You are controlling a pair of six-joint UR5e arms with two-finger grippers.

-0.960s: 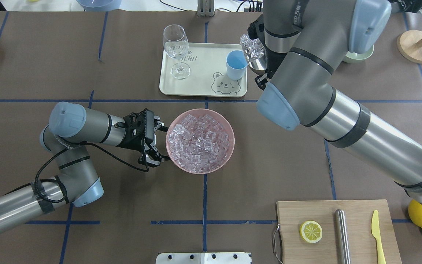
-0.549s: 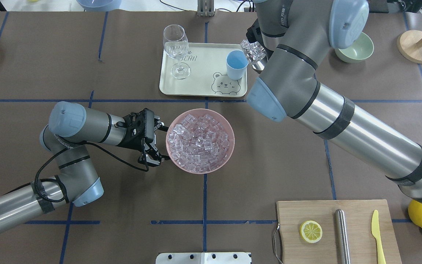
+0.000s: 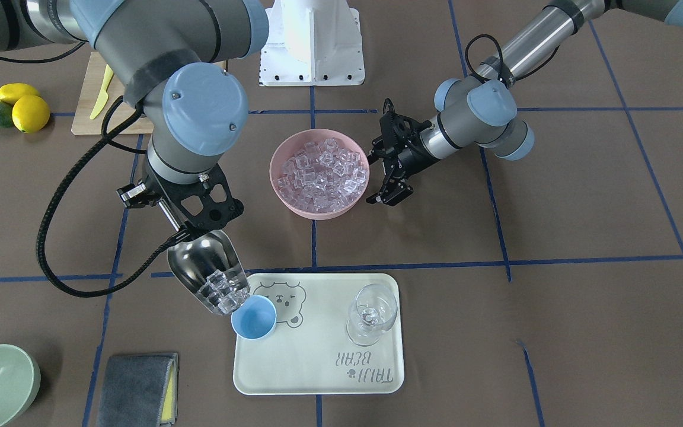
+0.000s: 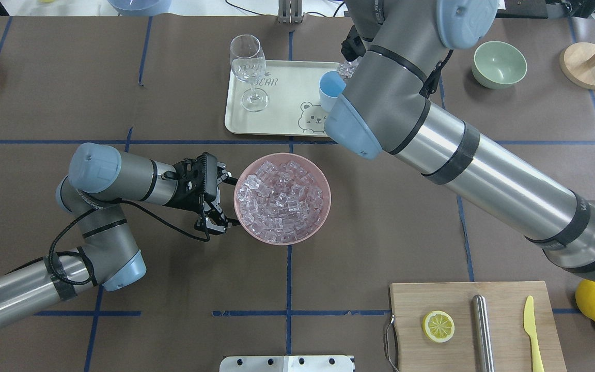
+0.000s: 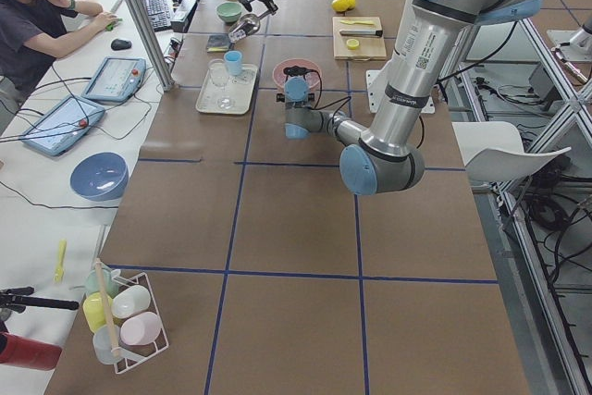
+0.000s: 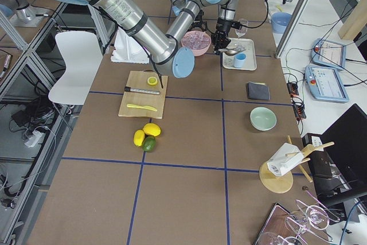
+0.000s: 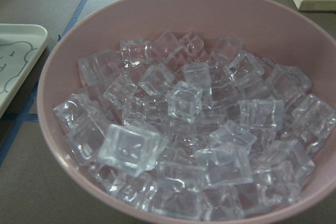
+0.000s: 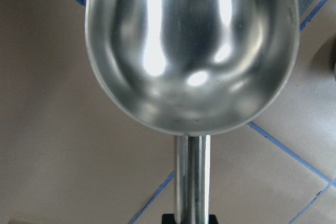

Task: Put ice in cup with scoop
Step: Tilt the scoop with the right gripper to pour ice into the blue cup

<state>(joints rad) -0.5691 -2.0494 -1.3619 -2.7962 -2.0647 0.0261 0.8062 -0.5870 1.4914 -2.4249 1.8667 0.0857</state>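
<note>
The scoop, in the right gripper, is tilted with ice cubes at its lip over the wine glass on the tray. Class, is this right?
No: the scoop tips its ice cubes at the blue cup, not the wine glass farther along the tray. The exterior front-facing view shows it.

1. Scoop [image 3: 202, 264] hangs tilted at cup [image 3: 254, 326] rim, closing that side.
2. Btw cup and wine glass [image 3: 371, 313]: open tray [image 3: 318, 373] surface, room to pass.
3. Left gripper [image 3: 380, 177] crowds pink bowl [image 3: 318, 212] side.

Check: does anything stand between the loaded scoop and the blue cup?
Nothing visible does. The scoop has its open end, with ice piled at it, right beside the rim of the cup. The wine glass stands apart, farther along the tray.
</note>
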